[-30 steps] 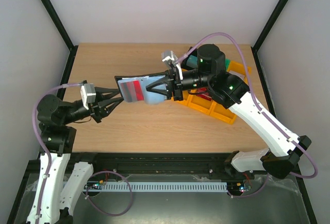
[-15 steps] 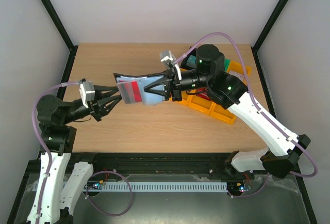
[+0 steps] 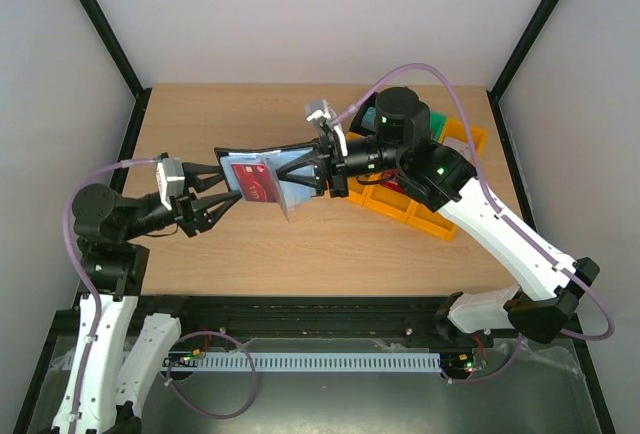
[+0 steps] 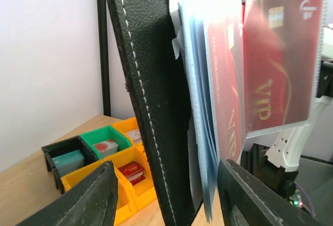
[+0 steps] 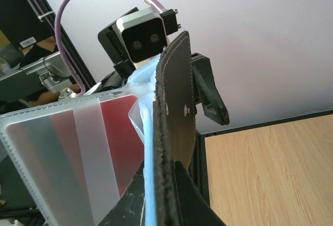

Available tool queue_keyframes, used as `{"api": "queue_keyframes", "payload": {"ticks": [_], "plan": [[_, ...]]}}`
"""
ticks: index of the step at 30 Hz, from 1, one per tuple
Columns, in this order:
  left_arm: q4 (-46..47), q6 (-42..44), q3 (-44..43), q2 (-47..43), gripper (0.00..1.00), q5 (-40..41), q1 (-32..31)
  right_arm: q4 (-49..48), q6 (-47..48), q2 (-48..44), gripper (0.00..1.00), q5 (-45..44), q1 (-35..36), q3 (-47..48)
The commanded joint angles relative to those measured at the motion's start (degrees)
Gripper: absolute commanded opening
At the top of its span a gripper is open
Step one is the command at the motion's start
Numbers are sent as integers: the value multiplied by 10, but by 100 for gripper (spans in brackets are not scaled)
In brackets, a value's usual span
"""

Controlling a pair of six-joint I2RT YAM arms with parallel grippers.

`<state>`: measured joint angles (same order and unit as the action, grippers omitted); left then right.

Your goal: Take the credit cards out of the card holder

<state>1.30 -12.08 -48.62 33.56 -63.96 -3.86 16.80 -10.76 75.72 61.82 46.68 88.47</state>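
**Card holder, opened out and held aloft; cards not yet out**

Item: black stitched card holder (image 4: 148, 96), carried off the worktop (image 3: 300, 254) above its middle, clamped shut in the right end effector (image 3: 300, 169). Its clear sleeves fan out towards the left arm.

Contents: red credit card (image 4: 278, 70) in the outermost sleeve. A paler band beside it may be a second card; this cannot be told.

Change: a clear sleeve has flipped over since a second ago, so the red card now shows more of its face from above. The left end effector (image 3: 228, 186) has spread its jaws and grips nothing. They now flank the holder's lower edge, probably in readiness to pinch a card.

Markings: gold "VIP" and a chip on the red card; its corner logo is unreadable.

Nearby: yellow bin (image 4: 130, 184), green bin (image 4: 106, 137) and black bin (image 4: 57, 158) towards the far right corner.
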Motion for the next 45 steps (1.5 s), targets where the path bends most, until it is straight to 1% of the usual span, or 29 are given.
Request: {"api": "queue_keyframes", "payload": {"ticks": [1, 7, 14, 17, 21, 28, 31, 33, 36, 37, 38, 39, 42, 43, 45], "plan": [[36, -34, 4, -4, 56, -13, -6, -37, -10, 4, 2, -35, 8, 17], [43, -58, 11, -7, 60, -6, -8, -50, -16, 13, 2, -77, 15, 15], [-14, -20, -6, -16, 67, -15, -7, -51, 11, -8, 2, -63, 15, -7], [-27, -14, -13, -17, 73, -33, -7, -43, 16, -13, 2, -65, 14, -10], [-5, -35, -10, -18, 76, -69, -7, -32, 18, -13, 2, -58, 13, -12], [8, -48, -4, -18, 80, -91, -8, -35, 12, -13, 2, -39, 13, -14], [15, -49, -5, -18, 77, -73, -8, -38, 11, -11, 2, -32, 13, -14], [23, -49, -3, -16, 69, -61, -8, -41, 7, -9, 2, -27, 13, -13], [25, -36, -1, -12, 42, -47, -8, -48, 2, -7, 2, -22, 13, -12], [25, -33, 0, -13, 35, -41, -7, -50, 2, -7, 2, -21, 13, -11], [26, -33, 0, -12, 32, -37, -7, -52, 2, -7, 2, -21, 13, -10], [27, -33, 1, -11, 32, -37, -7, -53, 2, -8, 2, -19, 13, -10], [37, -45, 0, -12, 44, -57, -7, -42, 15, -11, 2, -15, 13, -10], [39, -45, -3, -13, 46, -69, -7, -37, 22, -13, 2, -14, 12, -10], [23, -25, -14, -14, 46, -76, -6, -31, 30, -16, 2, -5, 7, -11]]}}
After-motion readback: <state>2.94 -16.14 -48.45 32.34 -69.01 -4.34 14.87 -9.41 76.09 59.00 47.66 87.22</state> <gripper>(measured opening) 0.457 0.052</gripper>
